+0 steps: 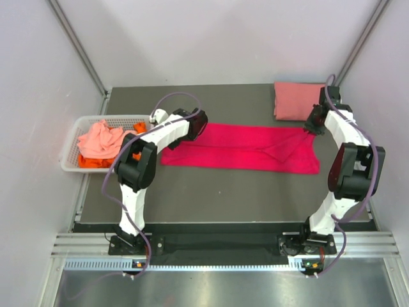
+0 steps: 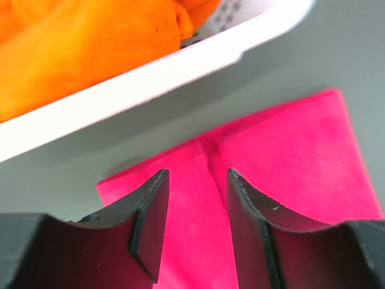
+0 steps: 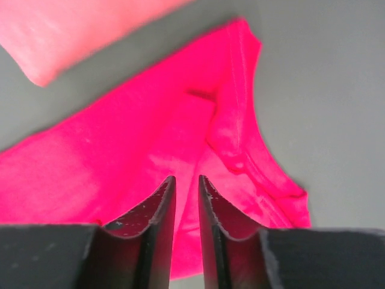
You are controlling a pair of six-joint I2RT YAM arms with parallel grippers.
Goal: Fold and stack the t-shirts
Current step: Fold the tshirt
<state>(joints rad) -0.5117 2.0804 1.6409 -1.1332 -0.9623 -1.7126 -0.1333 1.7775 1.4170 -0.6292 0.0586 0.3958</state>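
Bench: dark grey, matte and flat bench (image 1: 223,192), enclosed by pale, smooth wall panels (image 1: 223,38).
Magenta-red t-shirt: the magenta-red t-shirt (image 1: 243,148) lies mid-bench as a long, flat band running left to right. Its soft knit is mostly smooth, with diagonal creases toward the right end. In the left wrist view its left end (image 2: 289,156) shows a straight edge and a faint seam line. In the right wrist view the right end (image 3: 120,150) carries a raised, rumpled ridge of stitched hem.
Salmon pink t-shirt: the salmon pink t-shirt (image 1: 295,100) sits folded into a neat rectangle at the far right corner of the bench, near the magenta band but apart from it; its rounded corner (image 3: 72,30) shows blurred.
Pale coral t-shirt: the pale coral t-shirt (image 1: 99,139) lies crumpled in loose folds on top, inside the basket.
Orange t-shirt: the orange t-shirt (image 1: 89,163) is bunched under the coral one; up close it is soft, billowy cloth (image 2: 78,54).
Basket: white slotted plastic basket (image 1: 68,150) with a thick, smooth rim (image 2: 150,78), at the left edge of the bench.
Left pincer: the left pincer (image 1: 197,121) (image 2: 195,177) is over the band's left end, its dark curved jaws spread apart with nothing between them.
Right pincer: the right pincer (image 1: 313,125) (image 3: 186,180) is over the right end, its scuffed jaws parted by a narrow slit, with no cloth pinched.
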